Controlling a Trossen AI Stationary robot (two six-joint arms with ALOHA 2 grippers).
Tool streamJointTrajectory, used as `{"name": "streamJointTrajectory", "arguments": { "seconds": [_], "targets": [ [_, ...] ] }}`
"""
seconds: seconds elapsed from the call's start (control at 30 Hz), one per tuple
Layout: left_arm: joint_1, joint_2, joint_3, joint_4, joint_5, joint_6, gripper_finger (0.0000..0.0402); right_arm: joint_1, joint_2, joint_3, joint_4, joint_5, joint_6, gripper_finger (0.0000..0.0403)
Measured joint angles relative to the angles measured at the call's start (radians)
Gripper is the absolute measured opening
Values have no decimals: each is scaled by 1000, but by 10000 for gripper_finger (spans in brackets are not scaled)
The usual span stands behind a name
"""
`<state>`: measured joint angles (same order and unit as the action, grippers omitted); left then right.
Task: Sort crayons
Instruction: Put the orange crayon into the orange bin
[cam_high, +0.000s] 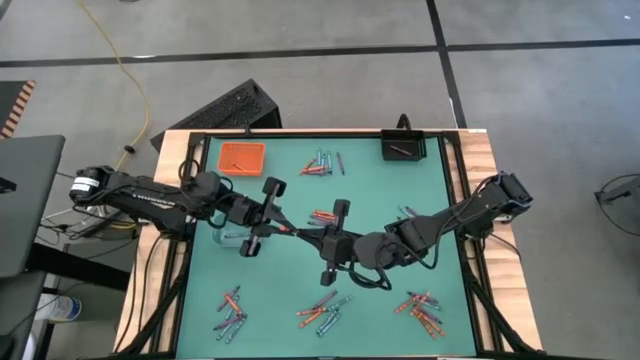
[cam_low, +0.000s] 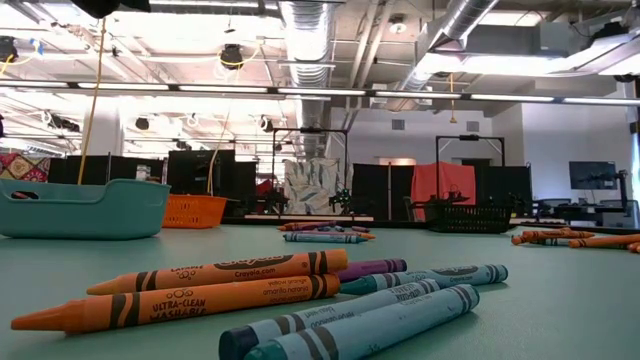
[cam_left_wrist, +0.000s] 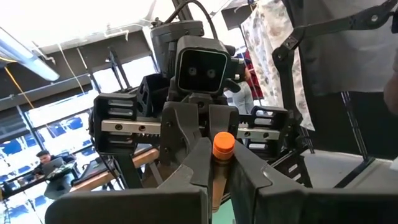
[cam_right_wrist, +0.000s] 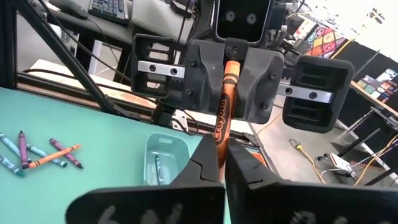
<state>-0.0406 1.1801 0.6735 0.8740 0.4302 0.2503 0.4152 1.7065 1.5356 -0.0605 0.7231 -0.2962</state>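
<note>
An orange crayon (cam_high: 300, 234) hangs above the middle of the green mat (cam_high: 380, 190), held between both grippers, which face each other. My left gripper (cam_left_wrist: 217, 163) comes from the table's left and is shut on one end. My right gripper (cam_right_wrist: 222, 155) comes from the right and is shut on the other end. Loose crayons lie flat on the mat in heaps: far middle (cam_high: 322, 165), centre (cam_high: 325, 215), near left (cam_high: 232, 310), near middle (cam_high: 322, 312) and near right (cam_high: 422, 308). My left gripper pinches one end of the orange crayon (cam_left_wrist: 215, 177) between its two fingers. The fingers come about level from the table's left and lie along the crayon. The crayon is clear of the mat. My right gripper pinches the crayon's other end (cam_right_wrist: 219, 144) between its two fingers, coming about level from the table's right, along the crayon. The labelled middle (cam_right_wrist: 222, 115) spans the gap to the left gripper's fingers (cam_right_wrist: 205, 74).
An orange tray (cam_high: 241, 155) sits at the far left of the mat and a black tray (cam_high: 403, 147) at the far right. A pale blue tray (cam_right_wrist: 165, 158) with a crayon in it lies below my left arm. Crayons (cam_low: 230, 290) lie close to the low camera.
</note>
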Motion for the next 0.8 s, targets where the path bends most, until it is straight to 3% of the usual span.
{"name": "streamJointTrajectory", "arguments": {
  "seconds": [0.17,0.3,0.47,0.6,0.8],
  "targets": [
    [4,0,1,-44,0,16,7,-10,1,0,-65,23,44,51],
    [27,-15,1,-100,-1,22,7,-32,1,0,-164,34,136,112],
    [91,-78,1,-282,-44,66,7,-63,1,0,-358,51,295,197],
    [171,-141,1,-483,-147,135,7,-79,1,-1,-543,68,462,238],
    [353,-200,1,-755,-342,273,7,-91,0,-69,-685,67,651,238]
  ]
}}
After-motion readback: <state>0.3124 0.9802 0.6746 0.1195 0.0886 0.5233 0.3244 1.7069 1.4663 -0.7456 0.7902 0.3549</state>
